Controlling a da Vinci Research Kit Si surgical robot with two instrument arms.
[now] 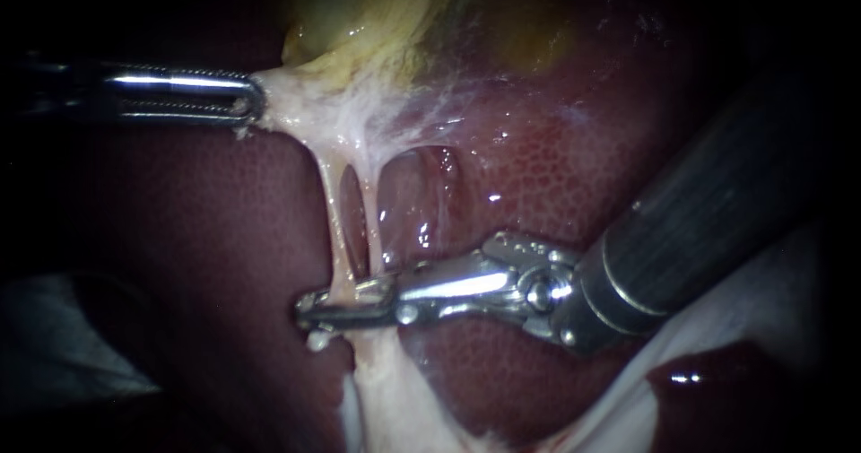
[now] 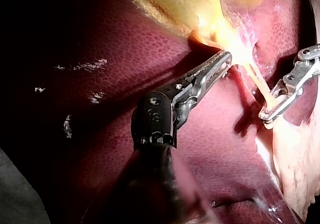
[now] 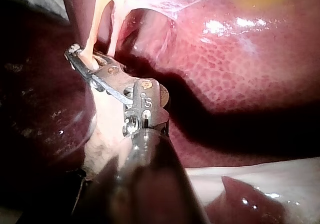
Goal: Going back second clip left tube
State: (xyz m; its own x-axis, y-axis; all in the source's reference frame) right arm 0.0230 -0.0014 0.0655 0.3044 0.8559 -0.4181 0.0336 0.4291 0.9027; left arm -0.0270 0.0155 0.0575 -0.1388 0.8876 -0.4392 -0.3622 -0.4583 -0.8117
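– Left tube: location?
– Runs taut from the pale tissue under the gallbladder down across the liver, passing between the right instrument's jaws. A second tube lies just beside it.
– Jaw state?
– Right: narrow, both touching the left tube. Left instrument: closed on the pale tissue, well apart from the right.
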